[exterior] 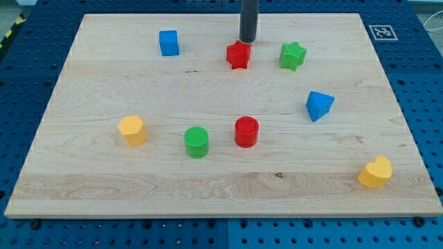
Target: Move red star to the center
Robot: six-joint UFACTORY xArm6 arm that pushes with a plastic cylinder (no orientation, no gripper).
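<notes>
- The wooden board (104, 180) carries every block; the arm's tip (248, 40) stands near its top edge, a bare rod end with nothing to open or close and nothing held.
- The red star (238, 54) lies just below the tip, slightly to the view's left, apparently touching or nearly so; the board's centre is further toward the view's bottom.
- Since the tip sits a little right of the star's middle, a straight downward push would likely turn the star or let it slip off toward the view's left.
- The green star (293, 56) lies near, to the tip's right; a corrective sweep that way could knock it.
- The red cylinder (246, 131) stands well below the tip, close to the likely path; overshooting could drive the star into it.
</notes>
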